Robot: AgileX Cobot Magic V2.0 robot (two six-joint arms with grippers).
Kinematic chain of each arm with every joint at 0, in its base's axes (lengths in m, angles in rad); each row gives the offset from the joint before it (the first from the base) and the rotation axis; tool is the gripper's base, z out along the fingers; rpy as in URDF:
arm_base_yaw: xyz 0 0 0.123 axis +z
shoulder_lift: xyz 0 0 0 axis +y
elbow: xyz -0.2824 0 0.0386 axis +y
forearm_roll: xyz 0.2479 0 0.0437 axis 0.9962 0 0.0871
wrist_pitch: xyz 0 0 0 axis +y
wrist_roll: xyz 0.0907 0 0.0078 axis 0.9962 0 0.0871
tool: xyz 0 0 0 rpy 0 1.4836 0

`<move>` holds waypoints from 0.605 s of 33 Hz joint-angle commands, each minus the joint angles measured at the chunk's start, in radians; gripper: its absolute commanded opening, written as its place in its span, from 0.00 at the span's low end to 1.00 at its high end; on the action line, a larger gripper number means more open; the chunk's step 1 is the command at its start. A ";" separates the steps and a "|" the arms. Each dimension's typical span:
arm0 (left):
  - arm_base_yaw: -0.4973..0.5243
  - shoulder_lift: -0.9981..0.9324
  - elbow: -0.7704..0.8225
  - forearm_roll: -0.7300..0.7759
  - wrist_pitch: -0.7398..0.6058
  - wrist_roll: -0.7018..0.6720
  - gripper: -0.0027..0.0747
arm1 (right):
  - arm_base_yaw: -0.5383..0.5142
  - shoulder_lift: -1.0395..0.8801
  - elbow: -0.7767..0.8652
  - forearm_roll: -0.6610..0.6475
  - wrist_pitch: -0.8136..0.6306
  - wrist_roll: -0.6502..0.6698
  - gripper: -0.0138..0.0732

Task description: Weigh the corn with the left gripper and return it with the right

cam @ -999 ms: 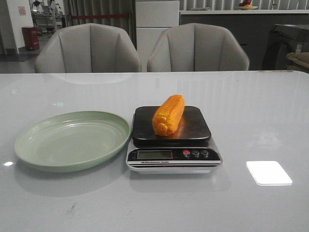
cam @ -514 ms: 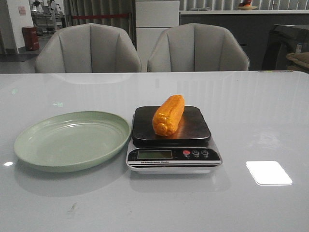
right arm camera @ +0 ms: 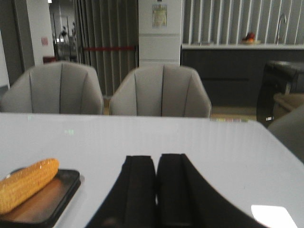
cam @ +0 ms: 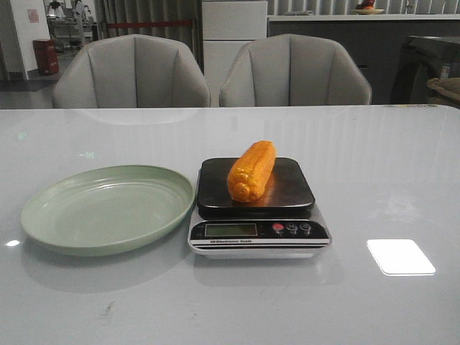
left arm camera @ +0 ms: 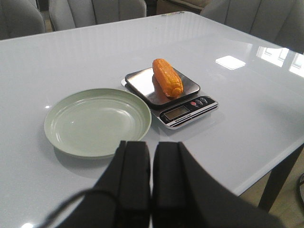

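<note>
The corn (cam: 251, 171) is lying on the scale (cam: 259, 208), right beside the green plate (cam: 108, 208). Left gripper (left arm camera: 151, 164) is hanging back, fingers pressed together, holding nothing; right gripper (right arm camera: 156, 178) likewise, closed and empty.

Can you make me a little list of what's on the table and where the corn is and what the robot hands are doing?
corn: lying on the scale's dark platform
scale: right of the plate, display near the robot
plate: pale green, empty
left gripper: shut, holding nothing, away from the corn
right gripper: shut, holding nothing, away from the corn
table: white, glossy
</note>
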 commanded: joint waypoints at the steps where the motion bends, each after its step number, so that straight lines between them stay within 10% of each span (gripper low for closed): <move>1: -0.003 0.003 -0.022 -0.008 -0.068 -0.002 0.18 | -0.003 -0.016 -0.054 0.005 -0.109 -0.010 0.34; 20: -0.005 0.003 -0.022 -0.008 -0.068 -0.002 0.18 | -0.003 0.268 -0.383 0.008 0.364 -0.010 0.34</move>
